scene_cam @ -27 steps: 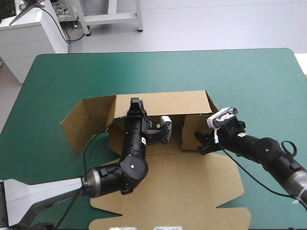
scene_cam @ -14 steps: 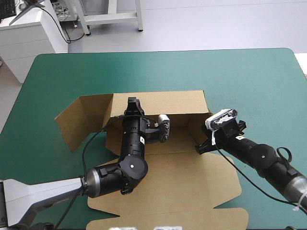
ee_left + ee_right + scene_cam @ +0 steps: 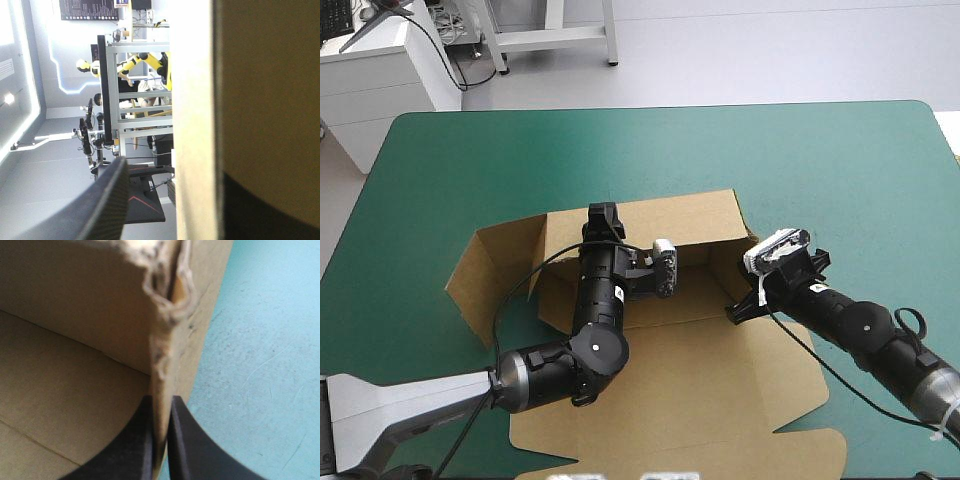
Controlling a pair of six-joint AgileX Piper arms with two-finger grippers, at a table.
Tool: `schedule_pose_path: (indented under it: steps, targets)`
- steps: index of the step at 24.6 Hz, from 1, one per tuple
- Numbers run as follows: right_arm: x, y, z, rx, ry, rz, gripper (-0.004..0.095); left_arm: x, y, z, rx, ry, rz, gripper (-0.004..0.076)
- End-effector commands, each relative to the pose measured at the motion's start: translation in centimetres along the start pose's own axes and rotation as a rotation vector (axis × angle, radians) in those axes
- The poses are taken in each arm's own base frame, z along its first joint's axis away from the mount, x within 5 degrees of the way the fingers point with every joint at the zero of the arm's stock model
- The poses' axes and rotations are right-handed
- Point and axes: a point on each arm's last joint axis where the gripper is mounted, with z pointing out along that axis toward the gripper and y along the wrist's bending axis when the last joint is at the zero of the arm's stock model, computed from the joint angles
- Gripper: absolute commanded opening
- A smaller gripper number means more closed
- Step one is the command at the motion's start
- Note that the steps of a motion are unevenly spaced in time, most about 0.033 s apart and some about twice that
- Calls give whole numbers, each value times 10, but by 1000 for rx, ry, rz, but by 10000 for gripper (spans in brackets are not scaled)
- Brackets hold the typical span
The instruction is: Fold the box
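The right end effector (image 3: 160,401) has its black fingers pressed almost together, pinching the upright edge of the brown box (image 3: 75,340) at its right side wall, where the board's rim looks frayed. Just beyond that wall lies the bare teal-green counter (image 3: 260,365). The left end effector (image 3: 175,170) is spread: one black finger (image 3: 102,200) stands clear on one side of the raised back wall and the other shows dark on the far side of the board, with the wall's top edge between them. From above, the box sits in the middle of the counter, toward its near edge. Its back wall is raised, a left flap splays toward the counter's left edge, and the lid lies flat toward the near edge.
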Motion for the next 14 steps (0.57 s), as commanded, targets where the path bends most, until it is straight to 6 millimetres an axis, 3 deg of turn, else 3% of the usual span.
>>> schedule_pose_path:
  steps: [1,4,10,14]
  targets:
    - [-13,-4,-6,48,-62,-26,-17,3,25,-7,-97,-16,-122,505]
    - [-14,-9,-4,96,-69,-10,-17,6,26,-8,-116,15,-143,587]
    - [-12,-21,5,220,-78,74,-17,13,30,-8,-158,96,-66,584]
    - [-16,-31,16,311,-87,106,-17,3,27,-19,-155,49,-60,584]
